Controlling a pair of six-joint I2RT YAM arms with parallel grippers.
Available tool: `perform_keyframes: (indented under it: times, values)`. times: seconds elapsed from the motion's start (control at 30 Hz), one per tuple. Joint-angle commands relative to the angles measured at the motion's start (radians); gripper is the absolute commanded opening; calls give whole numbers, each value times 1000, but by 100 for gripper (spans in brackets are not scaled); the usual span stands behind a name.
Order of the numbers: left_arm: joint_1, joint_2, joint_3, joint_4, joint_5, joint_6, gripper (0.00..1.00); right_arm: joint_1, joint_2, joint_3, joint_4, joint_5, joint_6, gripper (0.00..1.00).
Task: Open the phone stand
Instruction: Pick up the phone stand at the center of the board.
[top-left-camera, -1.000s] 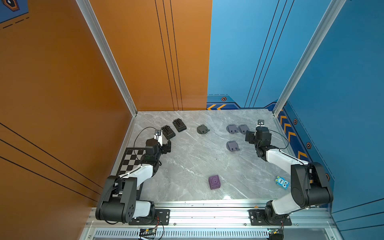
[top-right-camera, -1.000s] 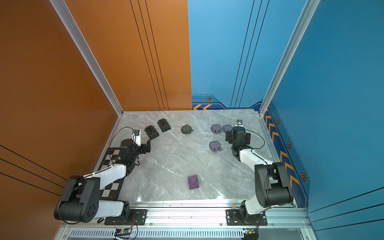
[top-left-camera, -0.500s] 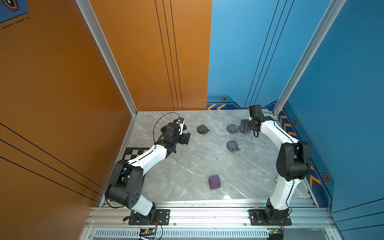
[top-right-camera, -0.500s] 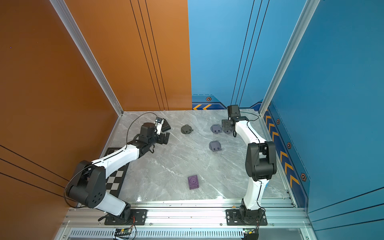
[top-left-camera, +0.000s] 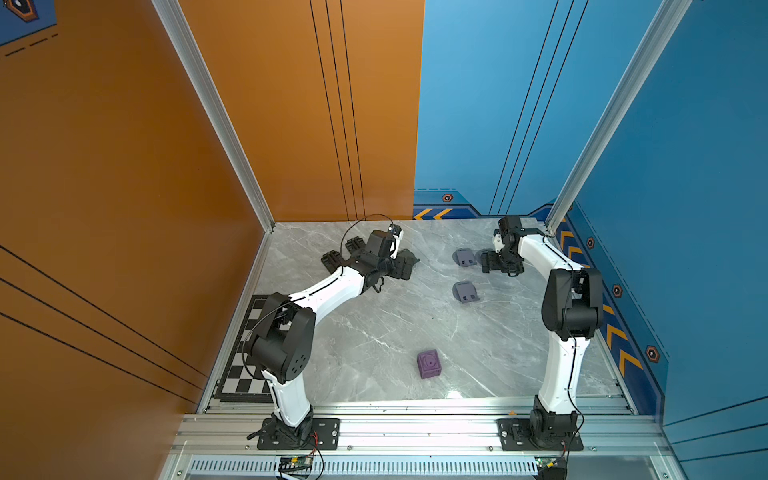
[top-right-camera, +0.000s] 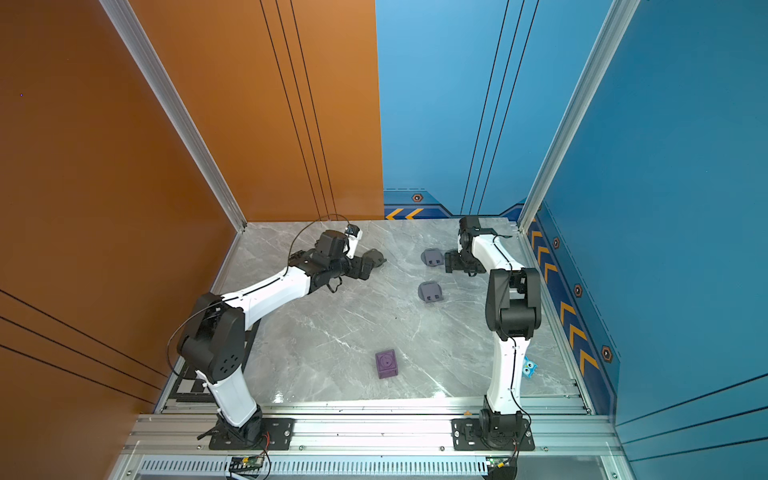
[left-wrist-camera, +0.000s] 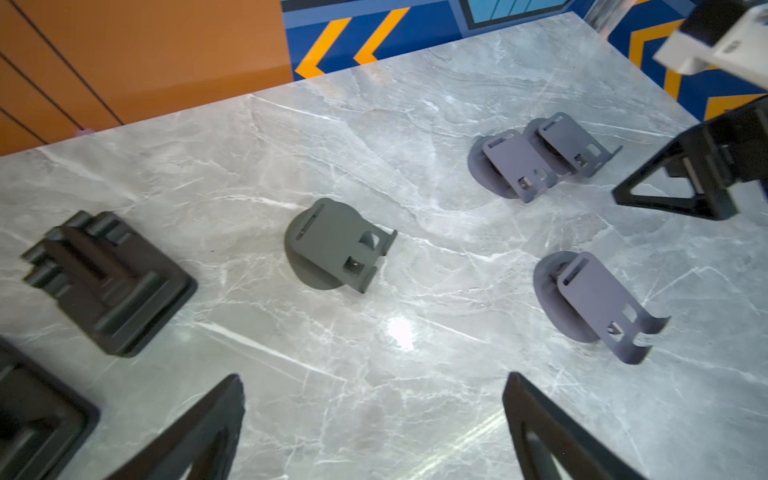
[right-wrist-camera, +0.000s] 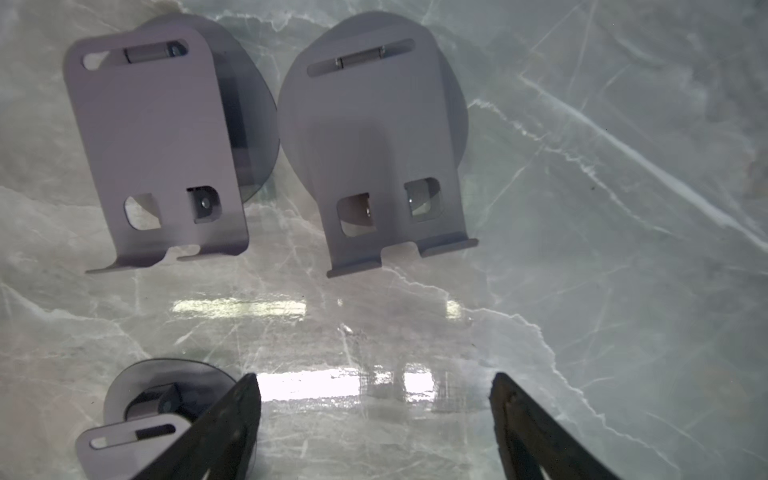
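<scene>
No legible lettering, numerals or brand marks anywhere. Graphic signs only:
- Pair of orange chevron arrows (top-left-camera: 420, 214) on dark blue rear wall band, just behind grey marble tabletop (top-left-camera: 374, 332); same arrows (left-wrist-camera: 328, 41) in left wrist view.
- Row of orange chevrons (top-left-camera: 616, 334) on blue side wall band along tabletop's right edge.
- Small orange-rimmed hexagon emblems (top-left-camera: 447, 198) on same bands.

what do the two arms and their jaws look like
Both match: the left arm and right arm have glossy white link shells, bulky black joint housings and thin black cables looping alongside. The jaws are matte black triangular frames with cut-out centres.
</scene>
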Motion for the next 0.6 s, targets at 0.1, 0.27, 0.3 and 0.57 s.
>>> perform_keyframes:
  times: [0.1, 0.27, 0.3, 0.57]
  values:
    - [-32, 36, 65, -37, 53, -41, 98, 10, 48, 77, -9, 52, -29, 92]
    - [-39, 48, 79, -42, 56, -52, 98, 23, 106, 139, 0, 78, -34, 93]
    - [-39, 51, 82, -44, 56, -54, 98, 23, 121, 156, 1, 77, -33, 93]
    - [-39, 62, 97, -61, 57, -55, 98, 12, 227, 295, -16, 65, -33, 93]
